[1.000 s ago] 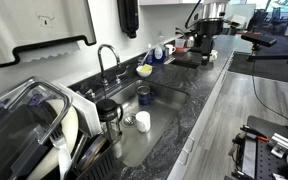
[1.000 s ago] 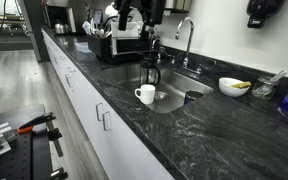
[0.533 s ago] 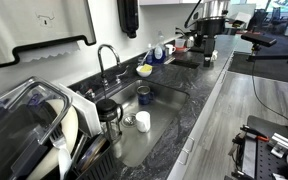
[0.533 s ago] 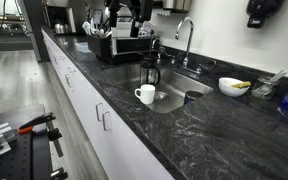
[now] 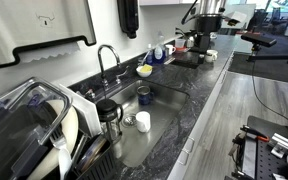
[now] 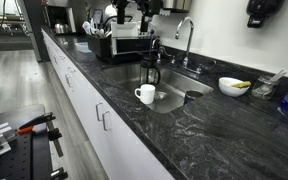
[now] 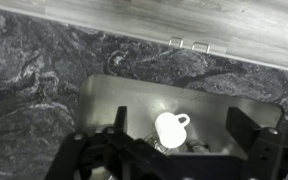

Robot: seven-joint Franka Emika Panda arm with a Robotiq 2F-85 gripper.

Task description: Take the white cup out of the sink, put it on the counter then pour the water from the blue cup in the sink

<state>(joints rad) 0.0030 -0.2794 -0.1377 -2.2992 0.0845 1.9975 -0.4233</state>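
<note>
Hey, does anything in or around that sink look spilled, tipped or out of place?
Nothing stands out. The white cup and the blue cup stand upright in the sink, and no spill shows on the counter.

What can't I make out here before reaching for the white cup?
- What the blue cup holds: too small and dark in both exterior views, and outside the wrist view.
- The gripper: its tips are dark and blurred in the wrist view. In both exterior views its dark fingers can be made out.
</note>
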